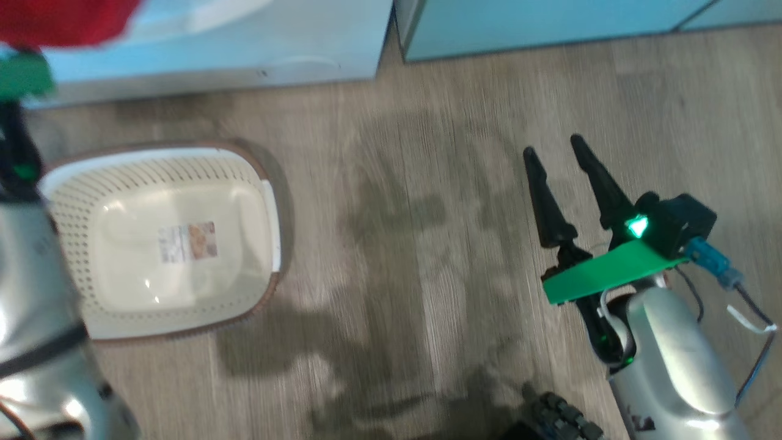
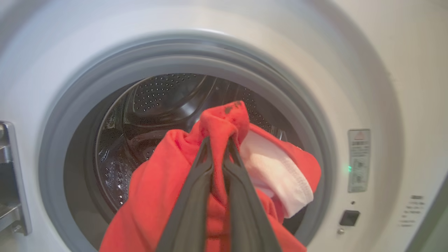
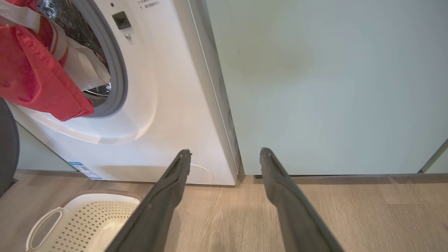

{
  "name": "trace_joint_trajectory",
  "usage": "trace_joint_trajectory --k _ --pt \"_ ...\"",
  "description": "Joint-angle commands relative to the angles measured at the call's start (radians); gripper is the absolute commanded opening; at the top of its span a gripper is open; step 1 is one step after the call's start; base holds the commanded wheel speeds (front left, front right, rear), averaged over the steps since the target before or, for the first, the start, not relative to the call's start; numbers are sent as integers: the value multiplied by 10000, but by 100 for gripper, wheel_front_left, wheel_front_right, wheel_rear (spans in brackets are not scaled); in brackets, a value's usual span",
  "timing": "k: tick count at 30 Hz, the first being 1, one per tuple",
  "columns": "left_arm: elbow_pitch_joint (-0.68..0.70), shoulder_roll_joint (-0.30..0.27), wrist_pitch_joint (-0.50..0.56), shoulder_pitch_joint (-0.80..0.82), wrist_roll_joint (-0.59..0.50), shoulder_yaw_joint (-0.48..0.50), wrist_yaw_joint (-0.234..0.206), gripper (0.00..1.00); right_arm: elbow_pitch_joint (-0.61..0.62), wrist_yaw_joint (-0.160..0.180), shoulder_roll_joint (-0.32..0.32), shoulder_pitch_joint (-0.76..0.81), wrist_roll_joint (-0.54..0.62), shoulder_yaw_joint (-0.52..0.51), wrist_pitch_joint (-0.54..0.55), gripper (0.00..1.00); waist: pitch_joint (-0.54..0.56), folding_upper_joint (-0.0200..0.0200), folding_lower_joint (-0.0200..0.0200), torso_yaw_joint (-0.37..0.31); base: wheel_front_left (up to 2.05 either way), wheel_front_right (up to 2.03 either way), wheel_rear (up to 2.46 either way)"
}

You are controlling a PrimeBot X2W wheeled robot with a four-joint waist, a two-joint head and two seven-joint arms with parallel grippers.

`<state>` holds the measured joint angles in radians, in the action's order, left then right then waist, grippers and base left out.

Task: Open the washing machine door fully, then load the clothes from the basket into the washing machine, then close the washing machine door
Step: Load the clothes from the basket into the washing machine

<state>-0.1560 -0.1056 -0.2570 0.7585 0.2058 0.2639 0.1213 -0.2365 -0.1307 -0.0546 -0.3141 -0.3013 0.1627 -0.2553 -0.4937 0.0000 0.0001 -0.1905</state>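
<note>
Though illegible, label sticker (image 1: 188,242) inside basket (image 1: 153,171)

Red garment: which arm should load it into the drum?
Left. The left tool is shut on the red garment at the open drum; the right tool hangs open over the floor.

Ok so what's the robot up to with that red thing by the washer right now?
The robot is loading laundry. Its left gripper is shut on the red garment and holds it at the open mouth of the washing machine, in front of the drum; it has not let go yet. The basket sits on the floor with its bare bottom showing. The right gripper is open, holds nothing and hangs above the floor to the side.
</note>
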Motion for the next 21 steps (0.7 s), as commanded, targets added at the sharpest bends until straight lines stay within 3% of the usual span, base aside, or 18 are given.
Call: trace_joint_trajectory --k 1,9,16,21 --pt "125 -493 -47 543 -99 313 59 0 381 0 43 -174 -105 170 -65 100 -789 0 -1 -322 0 0 0" --pt "-2154 -1634 -47 3832 -355 -42 83 0 650 0 43 -568 -390 326 -65 100 -2171 0 -1 -697 0 0 0" --pt "-4230 -2719 48 6610 -650 -1623 91 0 860 0 43 -769 -598 739 -65 100 -3226 0 -1 -1084 0 0 0" --pt "-5448 -3418 193 8664 -579 -2213 92 0 958 0 43 -928 -937 1138 -65 100 -3851 0 -1 -1455 0 0 0"
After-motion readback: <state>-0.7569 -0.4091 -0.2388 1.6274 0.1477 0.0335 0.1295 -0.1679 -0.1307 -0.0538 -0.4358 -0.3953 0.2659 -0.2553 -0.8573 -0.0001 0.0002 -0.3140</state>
